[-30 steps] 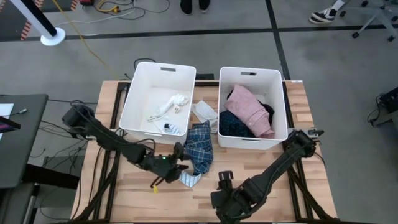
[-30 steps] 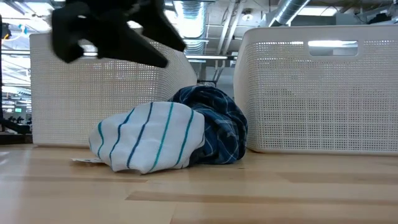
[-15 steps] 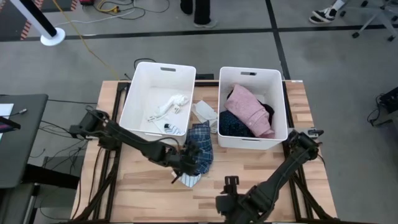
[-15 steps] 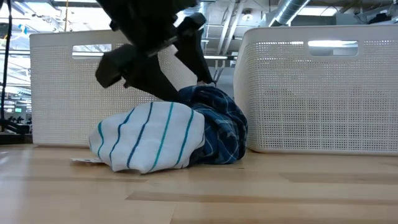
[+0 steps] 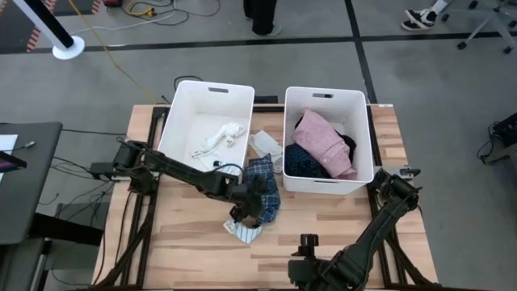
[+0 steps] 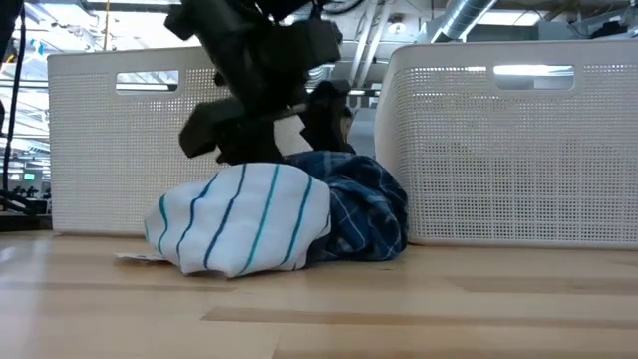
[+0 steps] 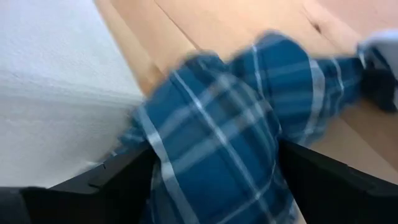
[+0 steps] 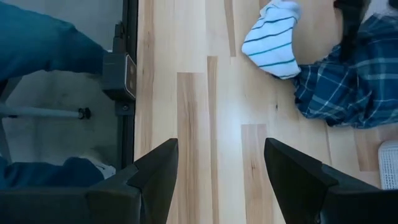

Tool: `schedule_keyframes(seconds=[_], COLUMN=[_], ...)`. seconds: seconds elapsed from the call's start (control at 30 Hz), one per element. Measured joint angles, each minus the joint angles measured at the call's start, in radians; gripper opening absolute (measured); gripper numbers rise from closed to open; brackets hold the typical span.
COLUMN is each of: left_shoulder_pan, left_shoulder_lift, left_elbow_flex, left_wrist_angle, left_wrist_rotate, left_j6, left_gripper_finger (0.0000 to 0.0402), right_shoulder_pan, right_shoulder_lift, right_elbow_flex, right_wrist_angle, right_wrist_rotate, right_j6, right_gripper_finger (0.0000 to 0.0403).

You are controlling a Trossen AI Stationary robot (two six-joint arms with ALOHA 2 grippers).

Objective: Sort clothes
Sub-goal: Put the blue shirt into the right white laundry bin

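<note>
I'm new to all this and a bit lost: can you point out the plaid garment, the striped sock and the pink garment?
blue plaid garment [image 5: 263, 187]: high view, its middle.
striped sock [image 6: 239, 219]: low view, its rounded front.
pink garment [image 5: 323, 144]: high view, its middle fold.

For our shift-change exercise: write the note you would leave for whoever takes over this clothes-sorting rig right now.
Left pincer: open, straddling the blue plaid garment on the table between the tubs; not gripped.
Right pincer: open, empty, waiting at the table's near edge.
Done: pink garment and dark clothes in the right tub; white socks in the left tub.
Left: plaid garment, striped sock, white piece between the tubs.
</note>
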Motion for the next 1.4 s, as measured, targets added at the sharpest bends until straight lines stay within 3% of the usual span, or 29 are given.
schedule_keyframes(seconds=[0.17, 0.37, 0.47, 0.6, 0.8, 1.1, 1.4], left_shoulder_pan=[0.035, 0.039, 0.039, 0.039, 0.037, -0.018, -0.072], left_shoulder_lift=[0.058, 0.109, 0.109, 0.105, 0.108, 0.087, -0.025], left_elbow_flex=[0.001, 0.011, 0.011, 0.011, 0.01, 0.007, 0.038], left_wrist_angle=[-0.006, -0.007, -0.014, -0.028, -0.05, -0.034, -0.049], left_wrist_rotate=[0.076, 0.077, 0.076, 0.085, 0.11, 0.019, 0.02], left_j6=[-0.034, -0.041, -0.041, -0.033, 0.015, 0.058, 0.041], left_gripper_finger=[0.0332, 0.033, 0.0306, 0.0226, 0.0047, 0.004, 0.004], right_shoulder_pan=[0.004, 0.002, 0.002, 0.001, -0.005, -0.003, -0.003], right_shoulder_lift=[0.0, 0.0, 0.0, 0.0, 0.0, 0.0, 0.0], right_elbow_flex=[0.0, 0.0, 0.0, 0.0, 0.0, 0.0, 0.0], right_wrist_angle=[0.003, 0.001, -0.001, -0.003, 0.0, -0.013, -0.063], right_wrist_rotate=[0.016, 0.037, 0.044, 0.044, 0.044, 0.104, 0.15], right_j6=[0.0, -0.007, -0.008, -0.008, -0.008, -0.008, 0.007], right_gripper_finger=[0.0255, 0.0255, 0.0255, 0.0255, 0.0255, 0.0255, 0.0255])
